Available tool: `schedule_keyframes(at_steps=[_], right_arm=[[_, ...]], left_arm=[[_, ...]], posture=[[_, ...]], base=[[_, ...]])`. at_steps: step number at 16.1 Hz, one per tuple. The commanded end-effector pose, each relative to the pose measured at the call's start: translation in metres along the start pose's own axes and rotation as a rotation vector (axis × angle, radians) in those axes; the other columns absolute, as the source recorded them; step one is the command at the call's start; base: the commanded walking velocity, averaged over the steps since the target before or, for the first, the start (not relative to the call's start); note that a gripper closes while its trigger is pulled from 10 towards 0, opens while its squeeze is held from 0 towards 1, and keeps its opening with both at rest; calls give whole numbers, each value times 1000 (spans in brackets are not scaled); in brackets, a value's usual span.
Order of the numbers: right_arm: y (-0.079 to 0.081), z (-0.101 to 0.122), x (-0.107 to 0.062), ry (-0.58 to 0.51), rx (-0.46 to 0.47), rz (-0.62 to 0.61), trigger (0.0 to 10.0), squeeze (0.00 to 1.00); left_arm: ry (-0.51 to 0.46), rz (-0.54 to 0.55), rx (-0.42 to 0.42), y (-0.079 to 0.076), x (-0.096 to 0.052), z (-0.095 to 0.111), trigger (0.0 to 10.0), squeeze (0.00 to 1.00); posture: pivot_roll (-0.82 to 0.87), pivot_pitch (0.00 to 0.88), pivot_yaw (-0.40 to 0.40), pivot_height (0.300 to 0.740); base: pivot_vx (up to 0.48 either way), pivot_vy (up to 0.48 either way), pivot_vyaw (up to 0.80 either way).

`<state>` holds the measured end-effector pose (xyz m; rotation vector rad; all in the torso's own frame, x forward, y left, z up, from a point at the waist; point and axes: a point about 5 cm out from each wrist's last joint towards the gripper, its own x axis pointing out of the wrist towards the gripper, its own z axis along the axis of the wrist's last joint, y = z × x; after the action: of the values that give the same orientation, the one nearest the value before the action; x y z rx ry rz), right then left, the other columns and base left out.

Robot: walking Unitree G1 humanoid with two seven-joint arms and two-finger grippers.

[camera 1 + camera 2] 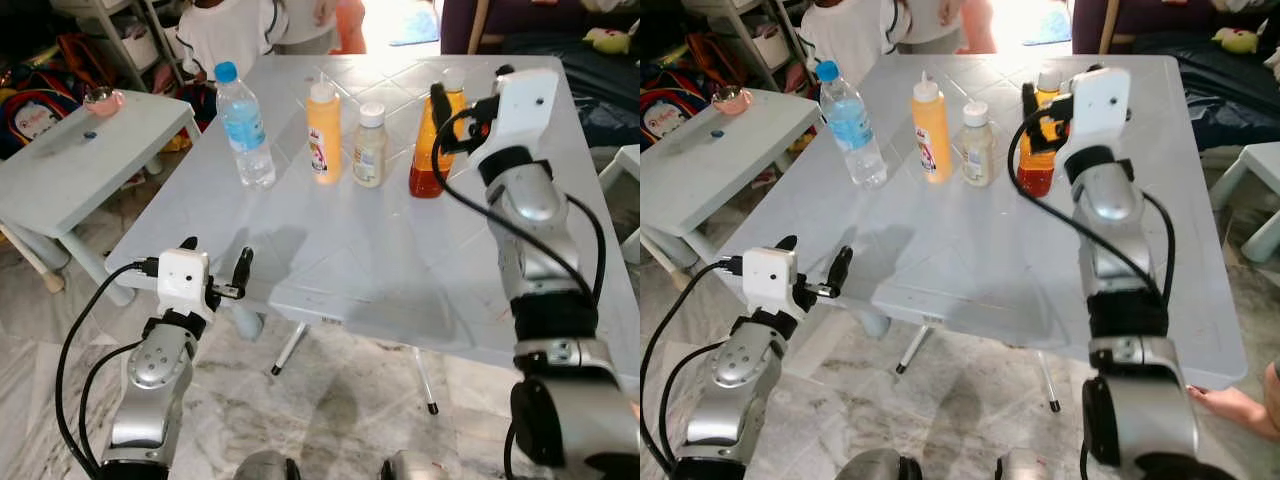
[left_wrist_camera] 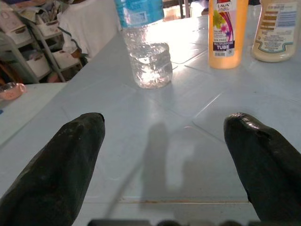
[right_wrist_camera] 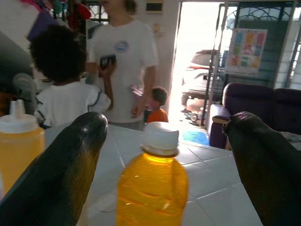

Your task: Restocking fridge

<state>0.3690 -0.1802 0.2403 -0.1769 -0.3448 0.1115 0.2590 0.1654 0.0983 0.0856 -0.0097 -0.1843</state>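
Juice bottle (image 1: 428,150) stood upright at upper right of frame, directly ahead of right gripper (image 1: 452,100), jaws spread, bracketing it; left gripper (image 1: 215,268) released, idle.

Clear crinkled plastic water btl (image 1: 245,128), glossy plastic oil btl (image 3: 153,188), smooth matt plastic tabletop (image 1: 330,270)

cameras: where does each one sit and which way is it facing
Left eye: head, looking down at the table; both arms show.
Right eye: same scene, shifted.
Left wrist: by the near table edge, facing the water bottle between the open left gripper.
Right wrist: facing the orange bottle between the open right gripper.
Both eyes share the four bottles.
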Motion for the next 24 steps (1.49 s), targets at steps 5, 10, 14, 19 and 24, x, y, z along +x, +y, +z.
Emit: schedule_keyframes(at_steps=[5,10,14,19,24], right_arm=[[-12,3,17,22,1,-39,10000,0],[-8,5,30,21,13,-1,10000,0],[-4,3,34,43,16,54,10000,0],[-7,4,40,69,-23,103,0,0],[-13,3,43,102,-66,108,0,0]], left_arm=[[22,-9,26,10,-8,3,10000,0],[30,-17,27,8,-9,3,10000,0],[31,-3,43,13,-8,5,10000,0],[42,-5,27,8,-11,2,10000,0],[44,-15,18,5,-8,1,10000,0]], posture=[[66,73,164,740],[75,77,160,740],[80,83,157,740],[73,82,150,740],[68,82,149,740]], base=[[0,0,0],[0,0,0],[0,0,0],[0,0,0],[0,0,0]])
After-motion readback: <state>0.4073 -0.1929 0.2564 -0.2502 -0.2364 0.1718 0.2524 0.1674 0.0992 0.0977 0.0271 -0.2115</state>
